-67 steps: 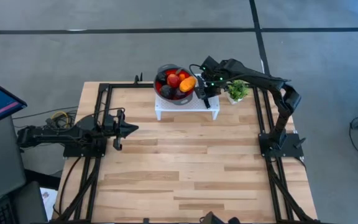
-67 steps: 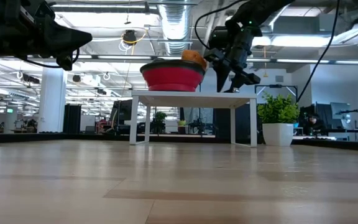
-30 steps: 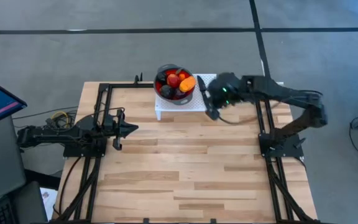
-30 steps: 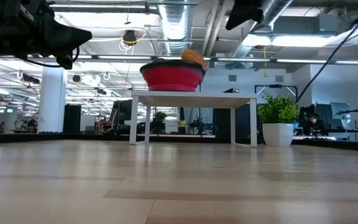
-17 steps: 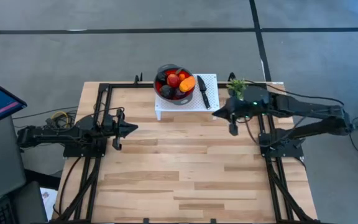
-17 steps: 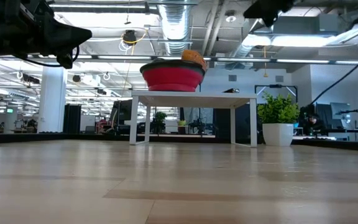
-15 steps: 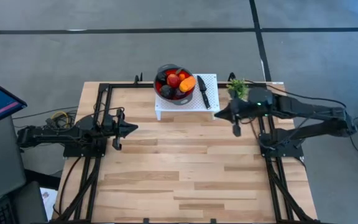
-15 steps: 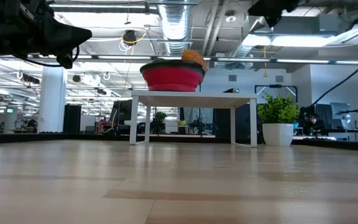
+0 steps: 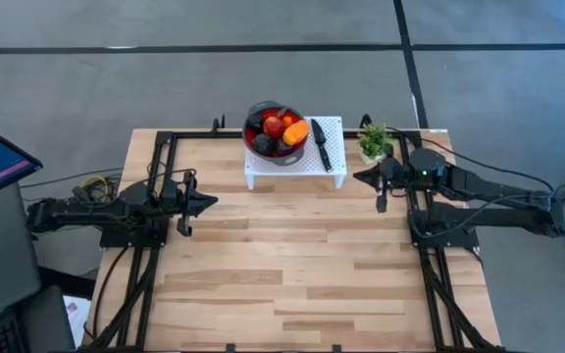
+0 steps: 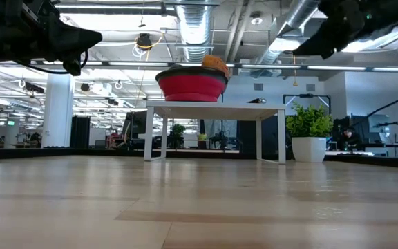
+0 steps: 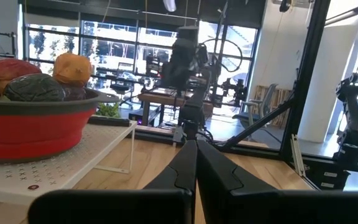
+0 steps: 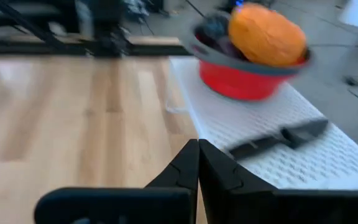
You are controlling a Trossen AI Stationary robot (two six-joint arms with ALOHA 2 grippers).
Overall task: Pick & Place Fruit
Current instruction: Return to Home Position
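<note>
Logging arm and fruit positions: fruit in bowl, both grippers empty

Right gripper [image 9: 359,177] is seen raised above the table [image 9: 292,265], fingers pressed together, nothing pinched. The fruit [image 9: 278,129] is piled in the red strainer bowl [image 12: 241,81] on the white shelf [image 9: 330,162]. The shelf is placed to the left of this gripper and farther back, its near corner just beside the fingertips. The larger orange piece [image 9: 296,131] is seated on the side of the pile nearest this gripper, with a red ball [image 9: 274,126] and a dark plum [image 9: 261,143] beyond it. A black-handled knife [image 9: 320,144] is laid on the shelf between bowl and gripper. A potted plant [image 9: 373,142] is set just behind the gripper. Left gripper [image 9: 212,202] is parked well apart from the shelf, on its other side, fingers likewise closed tight on nothing.
</note>
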